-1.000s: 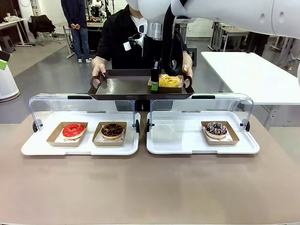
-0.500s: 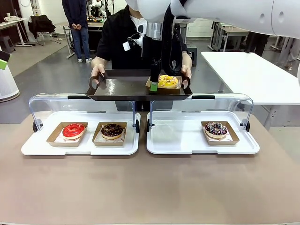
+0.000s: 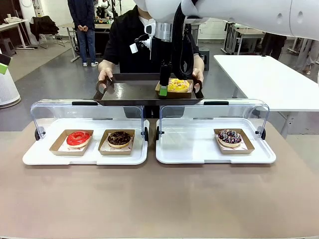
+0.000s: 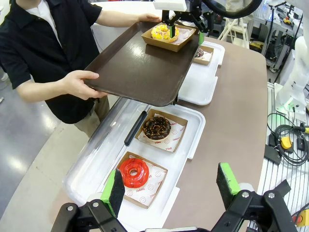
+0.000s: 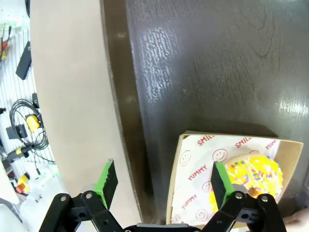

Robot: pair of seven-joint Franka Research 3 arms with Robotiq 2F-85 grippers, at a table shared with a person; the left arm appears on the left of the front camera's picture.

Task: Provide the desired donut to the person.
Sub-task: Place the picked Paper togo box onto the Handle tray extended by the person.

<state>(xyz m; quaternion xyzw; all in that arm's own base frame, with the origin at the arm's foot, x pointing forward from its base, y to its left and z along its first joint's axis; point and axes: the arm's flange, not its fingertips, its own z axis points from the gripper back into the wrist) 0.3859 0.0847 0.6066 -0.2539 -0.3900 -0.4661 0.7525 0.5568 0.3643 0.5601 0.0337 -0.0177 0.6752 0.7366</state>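
Observation:
The person [image 3: 124, 45] stands across the table holding a dark brown tray [image 3: 129, 92] in both hands. On its right part sits the yellow sprinkled donut [image 3: 179, 85] in a cardboard box [image 5: 193, 159]. My right gripper [image 3: 165, 89] hangs at the box's near-left edge, open, with nothing between its fingers [image 5: 108, 176]; the box edge lies just inside one pad. In the right wrist view the yellow donut [image 5: 253, 176] is off to the lower right. My left gripper [image 4: 170, 186] is open and high up to the left of the left display tray, holding nothing.
Two white display trays [image 3: 50, 154] [image 3: 189, 149] with raised clear lids stand on the table. The left one holds a red donut [image 3: 78, 138] and a chocolate donut [image 3: 119, 138], the right one a dark sprinkled donut [image 3: 230, 136]. A white table [image 3: 269, 79] stands at the right.
My right gripper has stayed open, and the yellow donut's box still rests on the person's tray. The tray has shifted slightly. The left gripper has stayed open.

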